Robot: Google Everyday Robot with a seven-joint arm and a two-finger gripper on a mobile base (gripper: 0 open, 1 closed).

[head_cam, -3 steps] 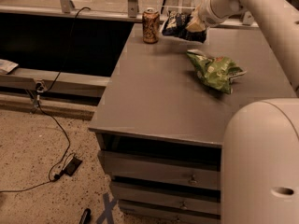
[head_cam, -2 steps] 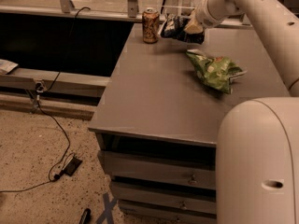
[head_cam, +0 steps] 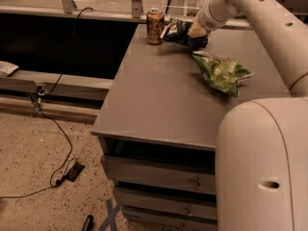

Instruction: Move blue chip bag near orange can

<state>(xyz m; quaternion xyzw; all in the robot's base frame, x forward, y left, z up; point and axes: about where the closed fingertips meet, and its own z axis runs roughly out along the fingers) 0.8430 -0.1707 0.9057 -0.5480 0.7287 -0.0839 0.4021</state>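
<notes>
The blue chip bag, dark navy with white edges, is being let go just above the far part of the grey table, just right of the orange can. The can stands upright at the table's far left corner, tan-orange with a silver top. My gripper is at the bag's right part, at the end of the white arm that reaches in from the right. The gripper covers part of the bag.
A bright green snack bag lies on the table, right of centre, below the gripper. My white arm body fills the lower right. Drawers sit under the table front. Cables run over the speckled floor at left.
The gripper and the blue chip bag have shifted a little to the left, closer to the orange can. The can and the green bag have not moved.
</notes>
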